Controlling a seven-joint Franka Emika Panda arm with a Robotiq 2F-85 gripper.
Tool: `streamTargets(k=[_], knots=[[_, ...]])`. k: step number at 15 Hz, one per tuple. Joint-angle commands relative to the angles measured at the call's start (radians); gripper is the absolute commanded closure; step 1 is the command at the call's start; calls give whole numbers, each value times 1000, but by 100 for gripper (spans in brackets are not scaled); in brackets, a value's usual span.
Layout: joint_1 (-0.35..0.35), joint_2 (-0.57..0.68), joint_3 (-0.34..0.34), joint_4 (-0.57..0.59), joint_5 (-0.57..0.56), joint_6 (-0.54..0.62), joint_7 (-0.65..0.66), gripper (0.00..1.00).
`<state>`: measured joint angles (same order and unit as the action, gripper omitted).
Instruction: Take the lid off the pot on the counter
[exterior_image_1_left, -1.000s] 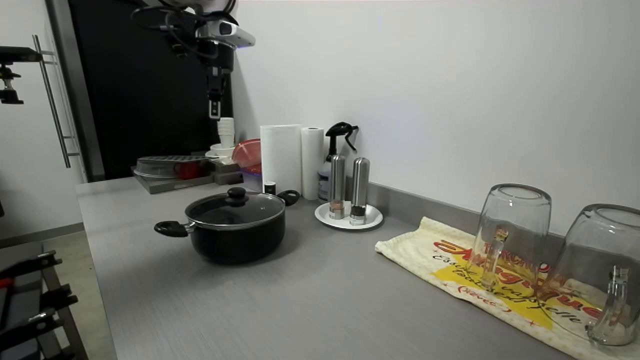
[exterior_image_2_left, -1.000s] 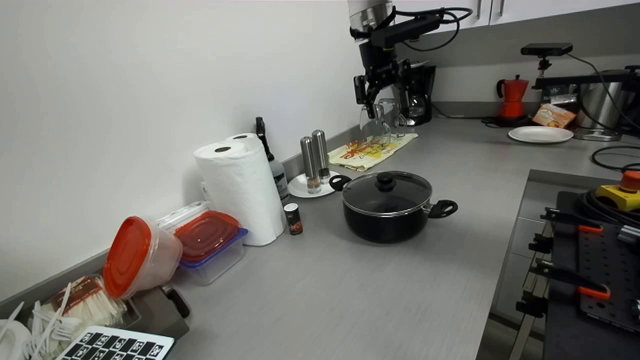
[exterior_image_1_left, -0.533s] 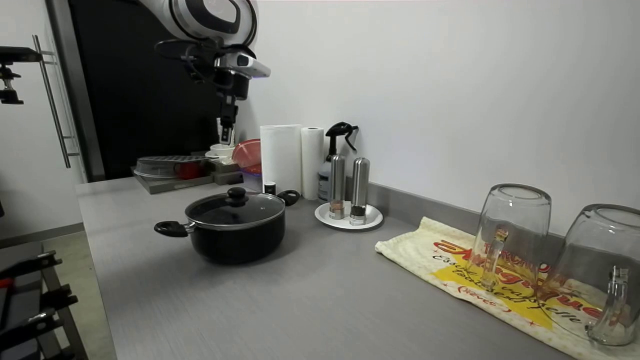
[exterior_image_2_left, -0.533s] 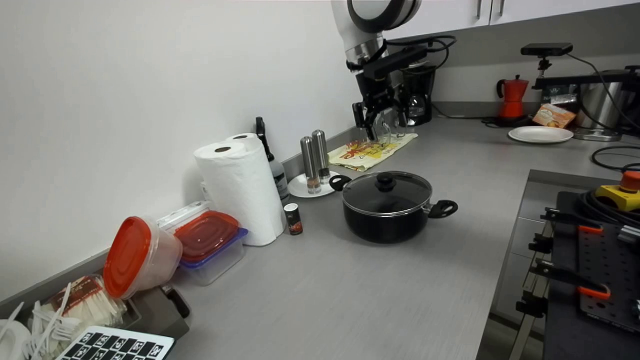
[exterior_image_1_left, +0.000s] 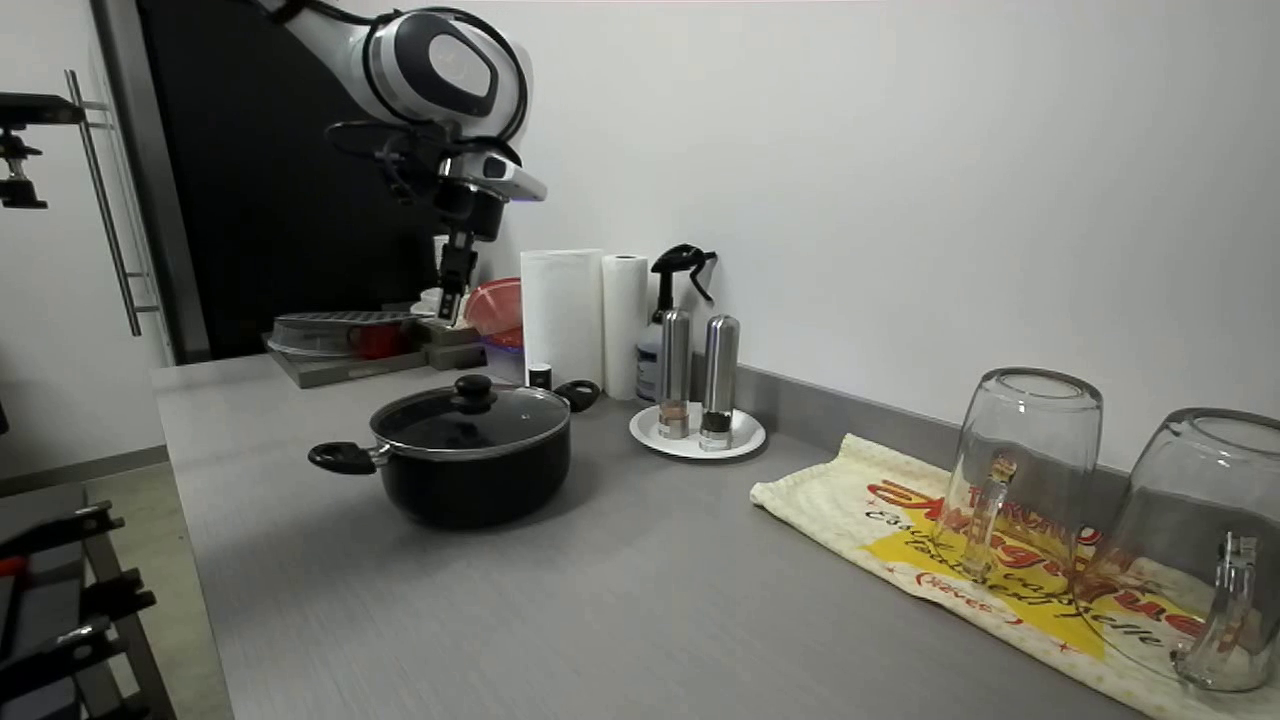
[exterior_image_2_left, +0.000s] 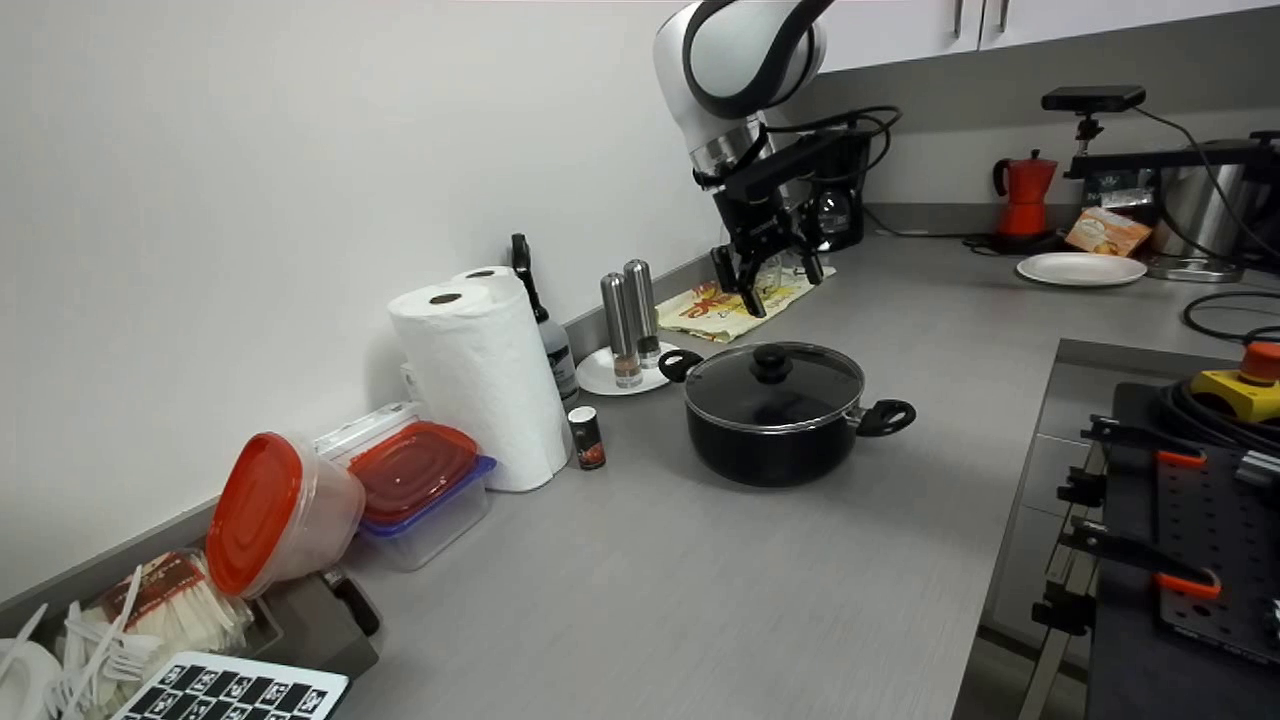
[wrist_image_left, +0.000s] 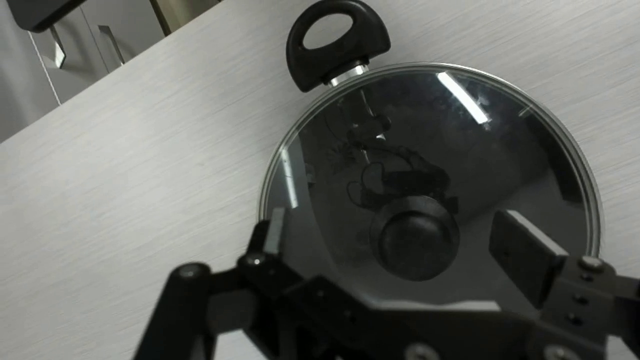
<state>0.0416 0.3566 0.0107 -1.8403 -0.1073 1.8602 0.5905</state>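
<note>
The black pot (exterior_image_1_left: 475, 492) stands on the grey counter (exterior_image_1_left: 620, 620), and it also shows in another exterior view (exterior_image_2_left: 765, 455). The glass lid (exterior_image_1_left: 525, 412) sits on the pot, its black knob (exterior_image_1_left: 473, 386) upright at the centre. In the wrist view the lid (wrist_image_left: 450, 150) fills the middle and a pot handle (wrist_image_left: 372, 37) shows at the top. My gripper (exterior_image_2_left: 787, 294) is open and empty, above and apart from the lid. In the wrist view the knob (wrist_image_left: 415, 245) appears between the spread fingers of the gripper (wrist_image_left: 391, 222).
A plate (exterior_image_1_left: 745, 440) with two steel mills, paper towel rolls (exterior_image_2_left: 490, 390) and a small spice jar (exterior_image_2_left: 586, 438) stand near the pot by the wall. Upturned glasses (exterior_image_1_left: 1030, 450) stand on the yellow-red cloth (exterior_image_1_left: 860, 490). Plastic tubs (exterior_image_2_left: 285, 510) lie farther along the wall.
My arm and gripper have come down steadily toward the pot. The fingers stay spread. The pot and lid have not moved.
</note>
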Motion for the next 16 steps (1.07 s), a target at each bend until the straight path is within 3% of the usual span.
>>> streamTargets(k=[1, 9, 16], knots=[[23, 42, -24, 44, 24, -25, 17, 0], [29, 69, -35, 46, 59, 96, 80, 0], [27, 116, -59, 41, 57, 111, 108, 0]])
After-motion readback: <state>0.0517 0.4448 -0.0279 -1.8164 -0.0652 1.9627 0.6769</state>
